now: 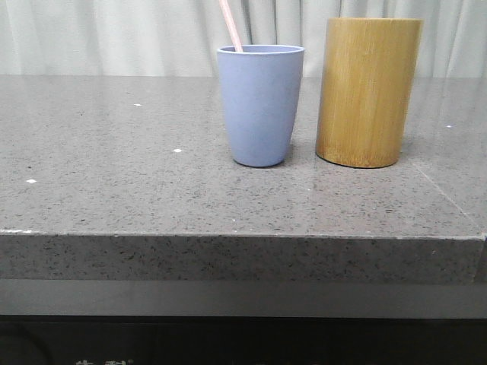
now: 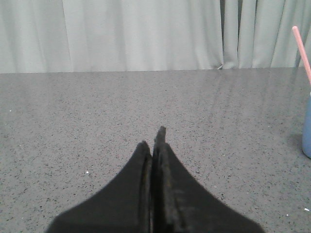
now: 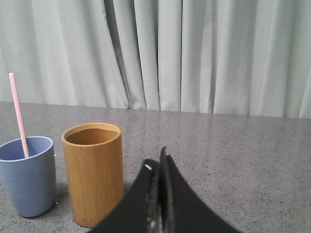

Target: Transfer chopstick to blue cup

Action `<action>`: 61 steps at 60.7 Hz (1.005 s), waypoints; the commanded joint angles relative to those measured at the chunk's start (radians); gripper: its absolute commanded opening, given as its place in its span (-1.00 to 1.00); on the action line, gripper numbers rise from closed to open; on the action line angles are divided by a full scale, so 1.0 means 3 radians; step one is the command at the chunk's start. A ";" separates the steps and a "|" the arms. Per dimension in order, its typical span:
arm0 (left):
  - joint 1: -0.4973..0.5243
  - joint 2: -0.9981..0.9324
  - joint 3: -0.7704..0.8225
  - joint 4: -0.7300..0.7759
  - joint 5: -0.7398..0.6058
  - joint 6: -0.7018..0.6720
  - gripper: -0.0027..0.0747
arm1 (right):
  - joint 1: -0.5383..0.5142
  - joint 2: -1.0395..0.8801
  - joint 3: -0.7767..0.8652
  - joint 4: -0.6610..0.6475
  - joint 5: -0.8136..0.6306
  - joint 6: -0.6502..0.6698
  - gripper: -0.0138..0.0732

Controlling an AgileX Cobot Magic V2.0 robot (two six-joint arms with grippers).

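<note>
Thin pale pink chopstick (image 1: 231, 26) stands tilted inside matte blue cup (image 1: 260, 105), tapered plastic, on speckled grey stone tabletop (image 1: 114, 175). Just beside it: wider, taller tan bamboo cylinder (image 1: 368, 92). Left gripper (image 2: 153, 141) & right gripper (image 3: 155, 158): black jaws pressed together, holding nothing.

Front view sits low at table-edge height, close, facing the blue cup (image 1: 260, 105) head-on toward the curtain (image 1: 114, 34). Left wrist view looks low across the table from the cup's left, catching its edge. Right wrist view looks from right of the cup, slightly higher. All three share the cup.
</note>
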 commanded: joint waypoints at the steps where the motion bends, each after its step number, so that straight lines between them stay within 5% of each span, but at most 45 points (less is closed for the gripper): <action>1: 0.0008 -0.0001 -0.0075 -0.0028 -0.0279 -0.0032 -0.98 | -0.0021 0.0032 -0.0076 0.0008 -0.0289 -0.0013 -0.94; 42: 0.0162 -0.0081 0.1471 0.0007 -0.1506 -0.0032 -0.98 | -0.0021 0.0032 -0.0076 0.0008 -0.0273 -0.0013 -0.94; 61: 0.0162 -0.0076 0.1483 0.0007 -0.1426 -0.0032 -0.98 | -0.0021 0.0032 -0.0076 0.0008 -0.0273 -0.0013 -0.94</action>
